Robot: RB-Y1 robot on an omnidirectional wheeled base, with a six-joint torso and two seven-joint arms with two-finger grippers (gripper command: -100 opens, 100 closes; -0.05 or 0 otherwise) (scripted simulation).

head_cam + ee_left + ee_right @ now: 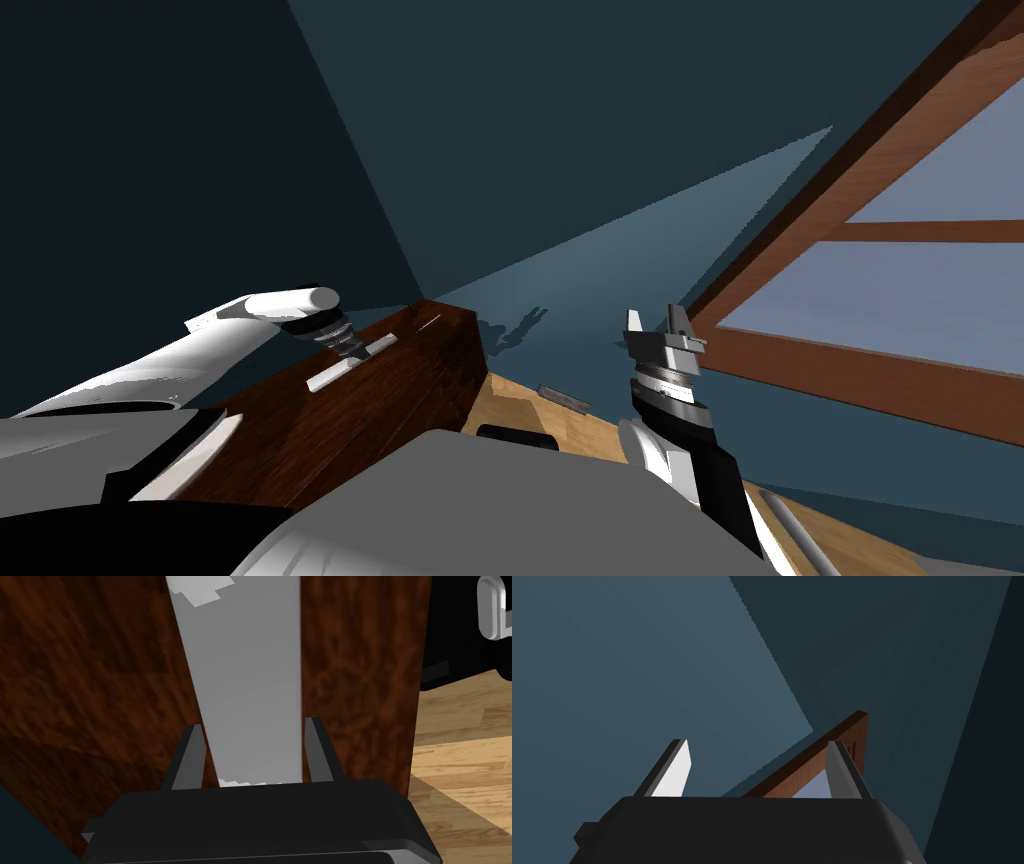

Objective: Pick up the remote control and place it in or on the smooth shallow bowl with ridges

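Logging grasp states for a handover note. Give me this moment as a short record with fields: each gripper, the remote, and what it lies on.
left gripper: fingers against both long sides of the remote control
remote control: long grey slab, lying flat
support: dark wooden furniture top
right gripper: open, holding nothing, raised near the window frame
floor: light wood planks

Blue walls, wood-framed window, dark wooden table, plank floor.

Dark wood top, 1 grey remote control lying flat
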